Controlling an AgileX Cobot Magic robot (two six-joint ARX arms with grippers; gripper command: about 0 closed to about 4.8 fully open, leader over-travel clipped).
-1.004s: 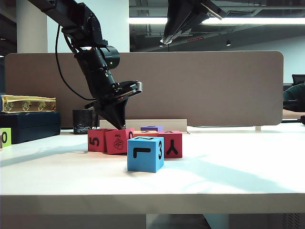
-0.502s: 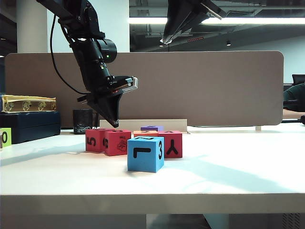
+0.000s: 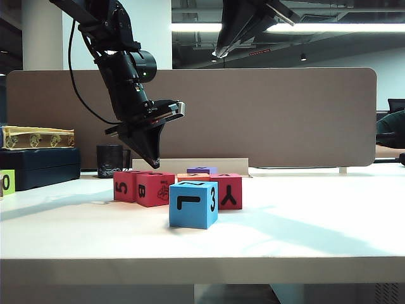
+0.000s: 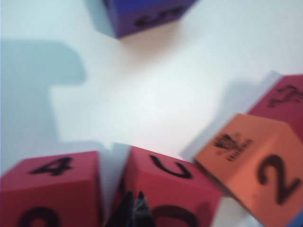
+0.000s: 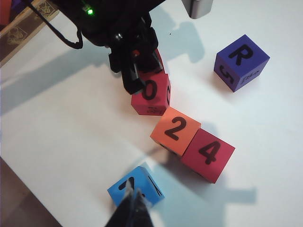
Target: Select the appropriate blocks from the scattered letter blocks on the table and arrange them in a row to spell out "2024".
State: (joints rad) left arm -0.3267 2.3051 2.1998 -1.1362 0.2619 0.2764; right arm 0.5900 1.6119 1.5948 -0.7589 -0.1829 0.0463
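On the white table (image 3: 304, 234) stand two red blocks side by side, one marked 5 (image 3: 126, 185) and one with a B and a small drawing (image 3: 155, 189). An orange block (image 3: 193, 177) and a red Y block (image 3: 229, 191) continue to the right. The right wrist view shows the tops: red 0 (image 5: 150, 93), orange 2 (image 5: 175, 130), red 4 (image 5: 208, 154). My left gripper (image 3: 154, 163) (image 4: 135, 195) hangs shut and empty just above the two left red blocks (image 4: 52, 189) (image 4: 177, 187). My right gripper (image 5: 135, 195) (image 3: 218, 54) is shut, high above the blue block (image 5: 136, 189).
The blue block marked L and 3 (image 3: 193, 204) stands in front of the row. A purple block (image 3: 201, 170) (image 5: 241, 62) sits behind it. A brown divider panel (image 3: 285, 114) closes the back. Dark boxes (image 3: 38, 164), a black cup (image 3: 109, 161) and a yellow-green 0 block (image 3: 6, 182) stand at the far left.
My left gripper lifted off the red block with the drawing and moved slightly left. That block went from tilted to flat, closer to the 5 block. The right arm kept still.
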